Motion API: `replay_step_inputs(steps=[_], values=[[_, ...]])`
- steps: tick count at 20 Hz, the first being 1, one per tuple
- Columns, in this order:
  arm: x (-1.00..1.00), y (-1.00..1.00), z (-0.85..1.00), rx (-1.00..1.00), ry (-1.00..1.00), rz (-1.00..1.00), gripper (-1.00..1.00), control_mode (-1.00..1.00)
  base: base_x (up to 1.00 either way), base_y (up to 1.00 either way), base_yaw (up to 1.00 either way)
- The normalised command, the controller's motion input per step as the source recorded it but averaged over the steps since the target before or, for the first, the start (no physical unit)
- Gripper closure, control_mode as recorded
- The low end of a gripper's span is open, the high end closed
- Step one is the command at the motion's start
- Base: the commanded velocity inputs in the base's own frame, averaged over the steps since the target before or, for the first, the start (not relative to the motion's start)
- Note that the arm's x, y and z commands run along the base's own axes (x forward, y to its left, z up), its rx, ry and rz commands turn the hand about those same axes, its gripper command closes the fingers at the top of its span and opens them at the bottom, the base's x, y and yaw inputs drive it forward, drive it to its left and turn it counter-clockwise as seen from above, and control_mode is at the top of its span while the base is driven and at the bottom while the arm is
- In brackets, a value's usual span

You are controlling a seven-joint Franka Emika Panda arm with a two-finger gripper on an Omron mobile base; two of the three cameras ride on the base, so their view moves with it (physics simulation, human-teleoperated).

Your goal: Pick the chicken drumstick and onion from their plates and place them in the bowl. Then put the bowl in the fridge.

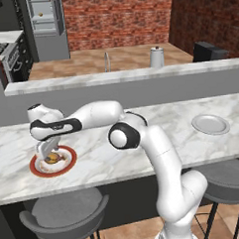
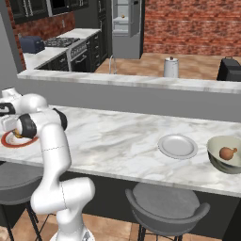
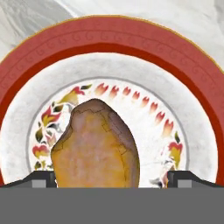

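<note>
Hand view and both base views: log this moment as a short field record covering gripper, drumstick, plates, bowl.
gripper: open, lowered over the red-rimmed plate, fingers either side of the chicken drumstick
chicken drumstick: on the red-rimmed plate, not yet gripped
grey plate: on the marble counter, nothing on it
bowl: beside the grey plate, onion inside
fridge: far back

Arm (image 1: 158, 159): glossy white, rounded tubular links, thick at the base; joints marked by dark grey to black circular caps and bands; hand section white with a black band; gripper (image 1: 46, 156) appears grey, detail poor; fingertips (image 3: 41, 179) small, dark, square-edged; no cables or markings discernible.
</note>
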Motion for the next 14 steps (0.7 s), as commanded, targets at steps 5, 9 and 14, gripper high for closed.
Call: replay_step_inputs(steps=[5,9,14], values=[[0.00,0.04,-0.16,0.00,0.05,0.00,-1.00,-1.00,0.00,0.00,0.00],[-0.03,0.01,-0.20,0.00,0.07,0.00,-1.00,-1.00,0.00,0.00,0.00],[-0.12,0.00,-0.20,0.00,0.04,0.00,-1.00,-1.00,0.00,0.00,0.00]])
